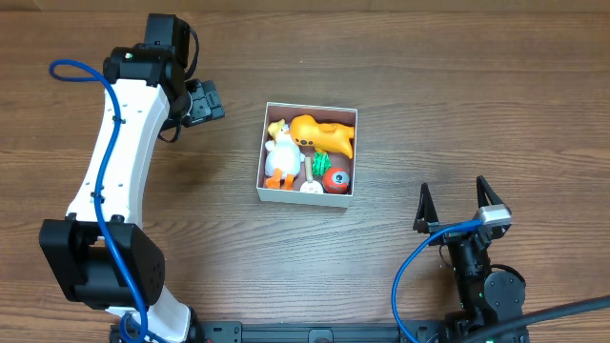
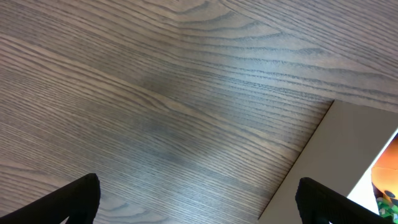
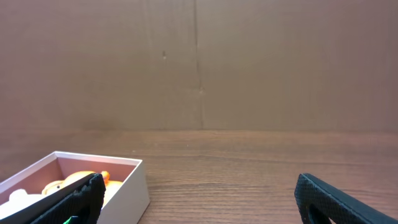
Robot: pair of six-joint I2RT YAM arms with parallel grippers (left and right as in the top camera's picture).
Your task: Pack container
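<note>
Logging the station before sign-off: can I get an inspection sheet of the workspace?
Surface: wooden table, dark grain.
Job's things: container, white walls, holding an orange toy, a white duck and a red ball.
Clutter: nothing seen.
Grippers: left tool open, over bare table; right tool open, apart from the container; both empty.
Cables: left blue cable along the arm; right blue cable looping.
Surroundings: plain brown wall.

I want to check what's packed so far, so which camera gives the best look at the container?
Overhead: the whole container shows from above, with the toys inside. The left wrist view catches only one outer wall and a sliver of the inside; the right wrist view shows just two corners and some of the toys.
</note>
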